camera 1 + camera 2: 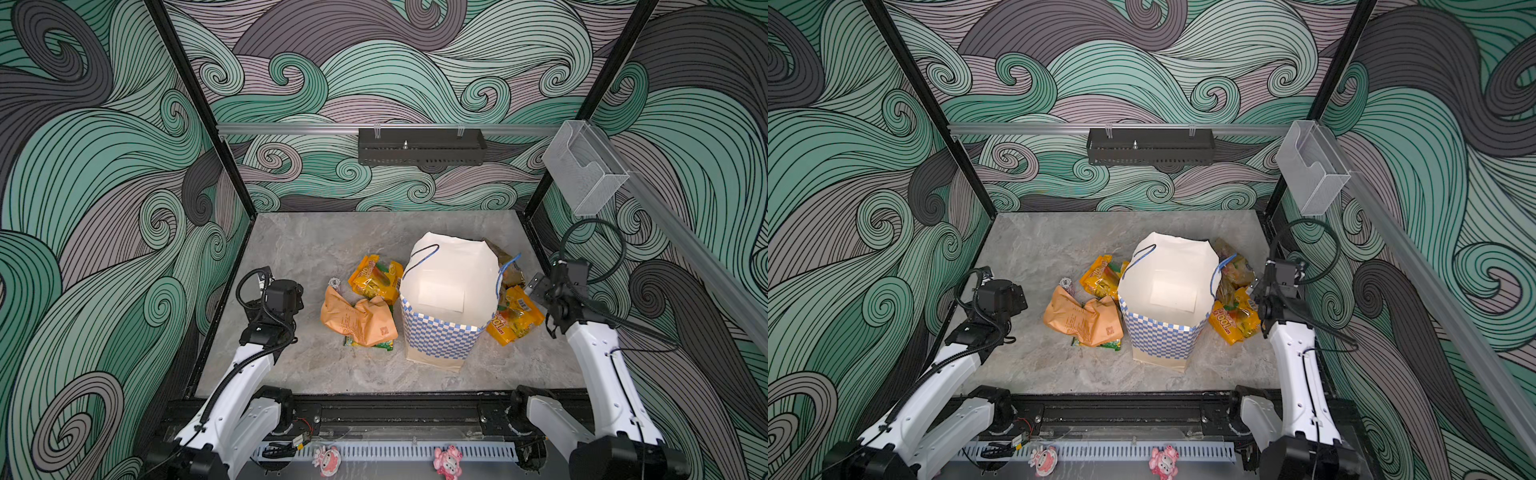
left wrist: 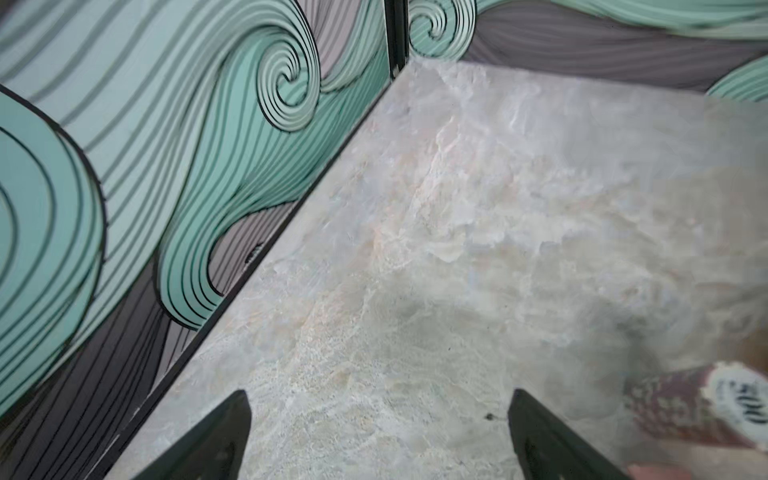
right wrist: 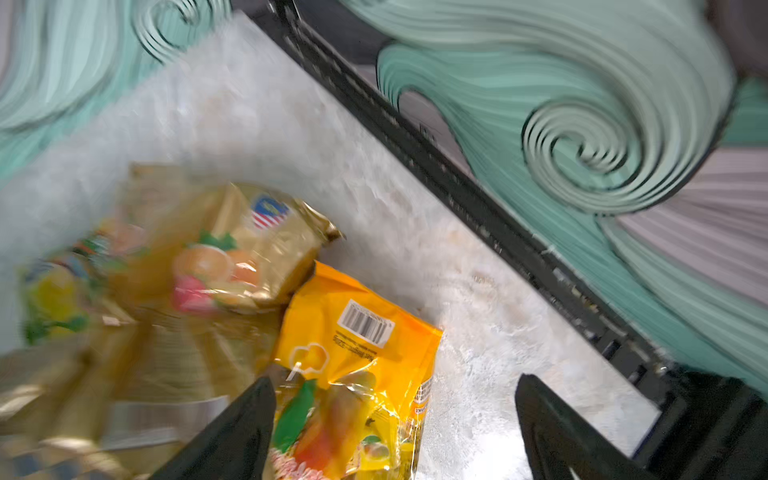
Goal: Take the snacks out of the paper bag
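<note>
1. Top views: nearest the lens are two pink cartoon toys (image 1: 326, 460) on the near rail, so ignore those. The paper bag (image 1: 440, 332) stands upright mid-table, mouth up, and looks empty inside. The snacks (image 1: 357, 318) are piled just left of it, with more just right. An orange-yellow packet (image 1: 1231, 322) on the right reads "100".
2. Left wrist: the left gripper (image 2: 378, 436) is spread wide with nothing in it, over bare table (image 2: 457, 208).
3. Right wrist: the right gripper (image 3: 395, 428) is also wide apart and empty, over that orange-yellow packet (barcode showing). Beside it is a gold packet (image 3: 257, 249) with a striped flag. I'd say the right arm's nearer the bag.
</note>
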Available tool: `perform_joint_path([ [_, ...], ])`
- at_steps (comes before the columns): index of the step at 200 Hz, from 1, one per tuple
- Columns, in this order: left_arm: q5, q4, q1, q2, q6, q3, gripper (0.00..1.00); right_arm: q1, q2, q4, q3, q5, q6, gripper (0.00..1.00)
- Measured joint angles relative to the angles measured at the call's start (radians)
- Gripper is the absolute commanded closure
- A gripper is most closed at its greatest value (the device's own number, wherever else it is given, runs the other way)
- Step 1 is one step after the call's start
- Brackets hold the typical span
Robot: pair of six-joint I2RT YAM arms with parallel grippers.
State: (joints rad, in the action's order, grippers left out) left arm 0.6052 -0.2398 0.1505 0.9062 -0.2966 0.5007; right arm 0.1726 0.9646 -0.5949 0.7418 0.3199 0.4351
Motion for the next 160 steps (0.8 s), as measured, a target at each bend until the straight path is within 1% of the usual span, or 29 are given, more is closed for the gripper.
perform_joint_path([
  [12,-0.017,0.039,-0.001,0.047,0.017,-0.016,0.01,-0.001,-0.032,0.066,-0.145,-0.003,0.003,0.09],
  [27,-0.042,0.121,-0.009,0.096,0.043,-0.034,0.02,-0.009,-0.075,0.163,-0.267,0.004,-0.021,0.06],
  [46,-0.082,0.252,-0.034,0.168,0.068,-0.069,0.01,-0.05,-0.068,0.318,-0.348,0.021,-0.071,0.01],
  [59,-0.103,0.309,-0.046,0.238,0.08,-0.072,0.01,-0.102,-0.023,0.438,-0.378,0.034,-0.113,0.01],
  [77,-0.142,0.385,-0.056,0.335,0.112,-0.061,0.01,-0.182,0.08,0.589,-0.385,0.078,-0.177,0.01],
  [96,-0.194,0.495,-0.069,0.418,0.155,-0.045,0.01,-0.225,0.198,0.771,-0.382,0.084,-0.239,0.01],
  [111,-0.23,0.55,-0.079,0.484,0.193,-0.01,0.01,-0.237,0.304,0.887,-0.352,0.081,-0.271,0.01],
  [126,-0.261,0.65,-0.1,0.551,0.218,0.014,0.01,-0.243,0.396,0.985,-0.315,0.079,-0.304,0.01],
  [142,-0.304,0.736,-0.143,0.591,0.217,0.002,0.01,-0.243,0.481,1.122,-0.298,0.067,-0.34,0.01],
  [160,-0.353,0.789,-0.183,0.609,0.222,-0.024,0.01,-0.242,0.539,1.197,-0.289,0.028,-0.371,0.01],
])
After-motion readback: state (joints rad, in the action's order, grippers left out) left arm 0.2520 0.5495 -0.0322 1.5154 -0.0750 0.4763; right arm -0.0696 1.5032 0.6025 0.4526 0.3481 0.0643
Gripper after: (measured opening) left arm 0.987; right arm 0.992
